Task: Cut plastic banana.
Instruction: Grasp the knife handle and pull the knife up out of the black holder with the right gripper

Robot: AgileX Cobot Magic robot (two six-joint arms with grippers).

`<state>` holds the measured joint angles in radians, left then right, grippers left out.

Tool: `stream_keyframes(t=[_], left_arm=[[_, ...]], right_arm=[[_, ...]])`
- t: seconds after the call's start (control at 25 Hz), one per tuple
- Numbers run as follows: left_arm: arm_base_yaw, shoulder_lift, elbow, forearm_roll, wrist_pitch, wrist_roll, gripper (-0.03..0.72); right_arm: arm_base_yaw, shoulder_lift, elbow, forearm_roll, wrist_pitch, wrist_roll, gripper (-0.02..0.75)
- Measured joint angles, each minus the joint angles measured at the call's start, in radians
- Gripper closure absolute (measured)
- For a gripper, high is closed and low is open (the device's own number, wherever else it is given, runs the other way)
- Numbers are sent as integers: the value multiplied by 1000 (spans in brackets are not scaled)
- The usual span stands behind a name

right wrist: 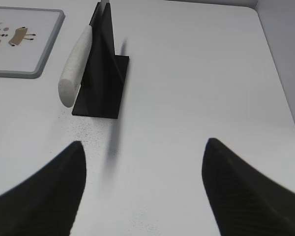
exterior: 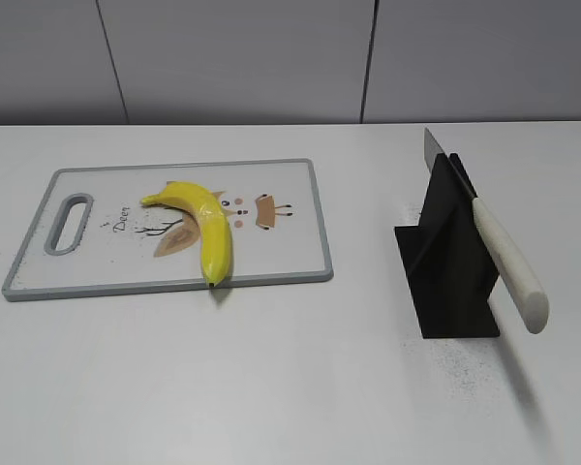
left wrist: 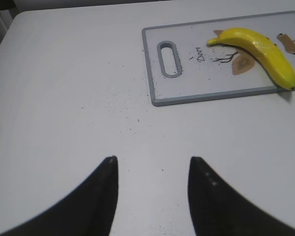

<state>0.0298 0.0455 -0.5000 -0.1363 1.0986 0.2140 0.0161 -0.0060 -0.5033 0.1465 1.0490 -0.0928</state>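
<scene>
Black fingers of your right gripper are filling the bottom of the right wrist view, spread wide and holding nothing, and your left gripper is hanging open and empty over the bare table as well. You are looking at a knife leaning in a black stand, its pale handle jutting down towards you and its blade tip poking above the stand. Well apart to the left, the plastic banana is lying curved on the cutting board, its lower tip resting right at the board's near edge.

You are probably facing the knife pickup first, and that is where things are likeliest to be going wrong. The stand looks light: if you are pulling the handle sideways and not along the slot, you are risking tipping it over or dragging it. A grip near the handle's rounded end is risking a slip. Later, the banana is sitting so close to the edge that a downward press could be rolling it off the board unless your left gripper is steadying it.
</scene>
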Motion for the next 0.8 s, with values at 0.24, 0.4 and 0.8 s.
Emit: stream_keyframes(t=[0.24, 0.4, 0.8], left_arm=[[0, 0, 0, 0, 0, 0, 239], [0, 0, 0, 0, 0, 0, 239], [0, 0, 0, 0, 0, 0, 247]], right_arm=[[0, 0, 0, 0, 0, 0, 154], [0, 0, 0, 0, 0, 0, 155], [0, 0, 0, 0, 0, 0, 155]])
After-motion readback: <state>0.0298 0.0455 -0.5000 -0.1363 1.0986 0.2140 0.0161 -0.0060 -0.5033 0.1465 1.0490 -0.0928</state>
